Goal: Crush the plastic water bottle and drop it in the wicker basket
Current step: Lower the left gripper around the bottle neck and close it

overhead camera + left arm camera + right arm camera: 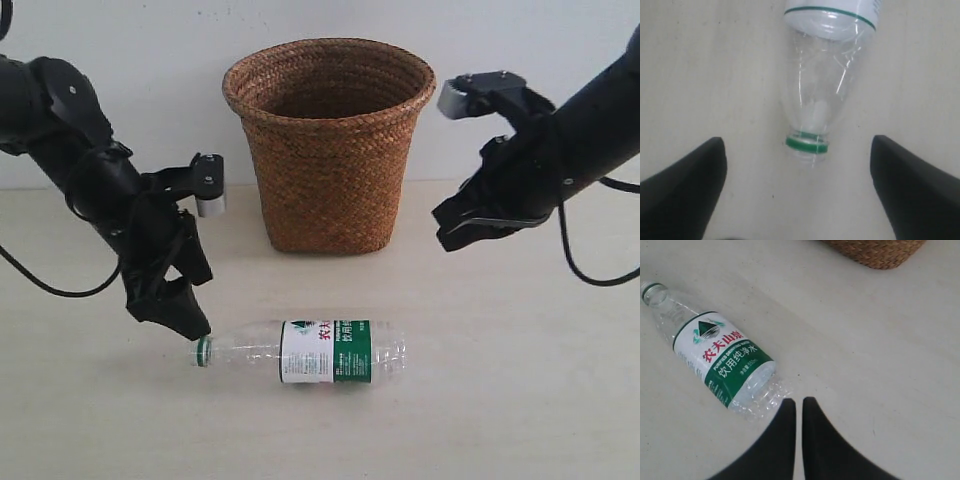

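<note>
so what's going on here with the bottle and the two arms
A two-armed robot is working on a plastic water bottle that lies on its side, uncrushed, on the table in front of the wicker basket. The left gripper is low at the bottle's neck, jaws open either side of it, not touching. The right gripper hangs off the base end, jaws shut, holding nothing.

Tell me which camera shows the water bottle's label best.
The right wrist view: the label on the plastic water bottle faces the camera, large, red characters clear. The exterior view shows it small, print unreadable. The left wrist view catches only its edge, beyond the clear neck.
</note>
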